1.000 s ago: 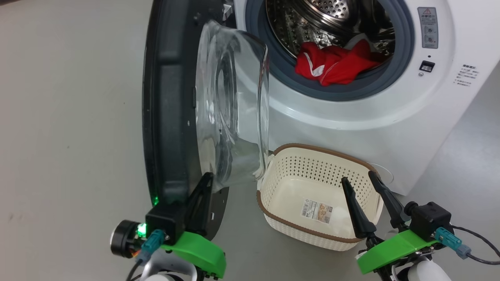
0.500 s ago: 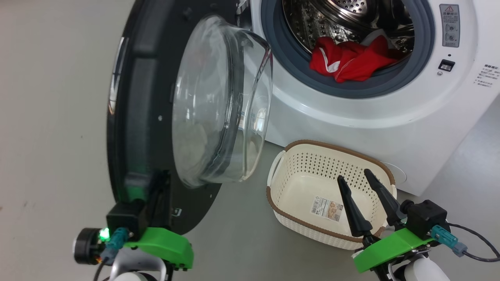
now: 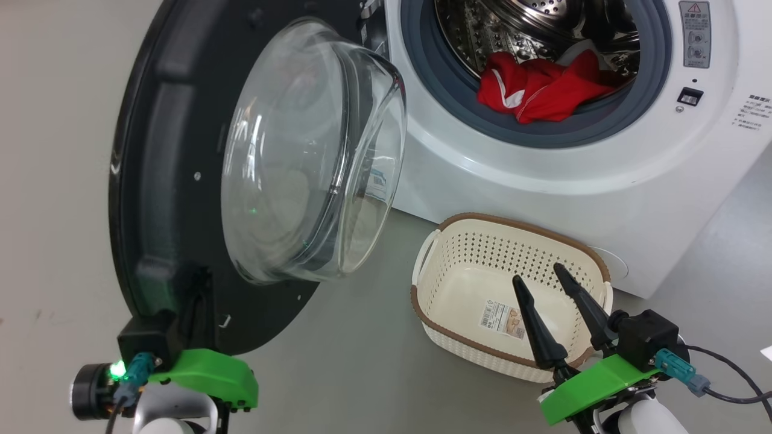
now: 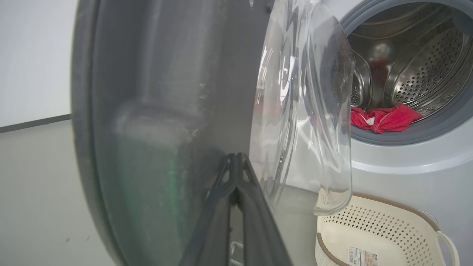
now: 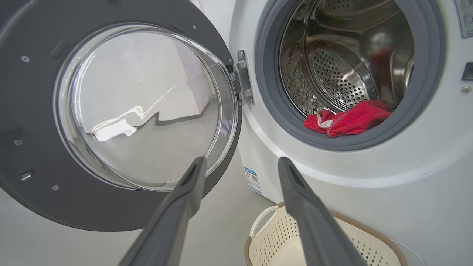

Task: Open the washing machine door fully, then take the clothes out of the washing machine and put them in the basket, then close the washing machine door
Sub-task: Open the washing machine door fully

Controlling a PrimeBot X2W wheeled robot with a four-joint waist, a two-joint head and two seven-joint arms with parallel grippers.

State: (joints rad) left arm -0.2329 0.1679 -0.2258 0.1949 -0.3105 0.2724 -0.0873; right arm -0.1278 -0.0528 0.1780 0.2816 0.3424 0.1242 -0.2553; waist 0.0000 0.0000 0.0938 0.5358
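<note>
Door point(image 3: 157, 150) swung wide, 9 o'clock: step one near done. Left gripper point(image 4: 233, 166) pinched together on its lower rim. Clothes point(image 3: 537, 90) in drum point(image 3: 512, 30), 1 o'clock, untouched. Basket point(image 3: 446, 232) empty, 5 o'clock, right gripper point(image 3: 537, 272) spread above. Unloading and closing left.

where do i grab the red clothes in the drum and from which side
Probably pinch the bunched fold of the bright red fabric clothes, heaped low against the grey rubber ring. Come from the front through that ring, angled down: the folds stand upward.
</note>
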